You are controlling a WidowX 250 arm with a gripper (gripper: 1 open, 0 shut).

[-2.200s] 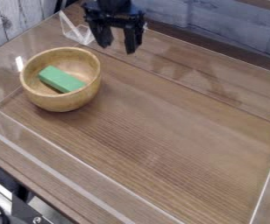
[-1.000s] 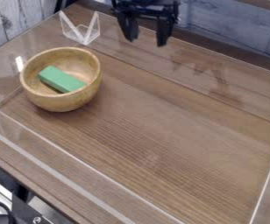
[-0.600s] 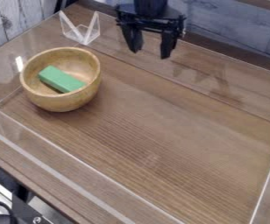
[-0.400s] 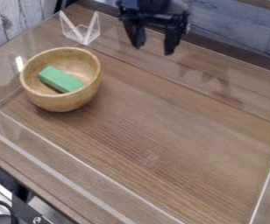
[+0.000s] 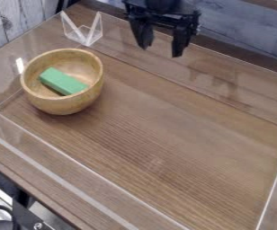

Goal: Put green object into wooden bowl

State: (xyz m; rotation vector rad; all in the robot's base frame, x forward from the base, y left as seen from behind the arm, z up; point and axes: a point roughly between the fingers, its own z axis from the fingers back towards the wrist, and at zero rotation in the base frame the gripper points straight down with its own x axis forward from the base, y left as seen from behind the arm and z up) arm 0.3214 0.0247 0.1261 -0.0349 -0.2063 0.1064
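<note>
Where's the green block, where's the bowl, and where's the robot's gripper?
Green block point(image 5: 64, 84): camera view, on its top.
Bowl point(image 5: 64, 106): camera view, on its near wall.
Gripper point(image 5: 162, 42): camera view, midway between its fingertips.

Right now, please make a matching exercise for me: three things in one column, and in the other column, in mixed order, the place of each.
Things:
1. green block
2. bowl
3. gripper

Places:
A. at the far side of the table, away from the bowl
B. inside the bowl
C. on the table, holding the block

Right pairs: 1-B, 2-C, 3-A
</note>
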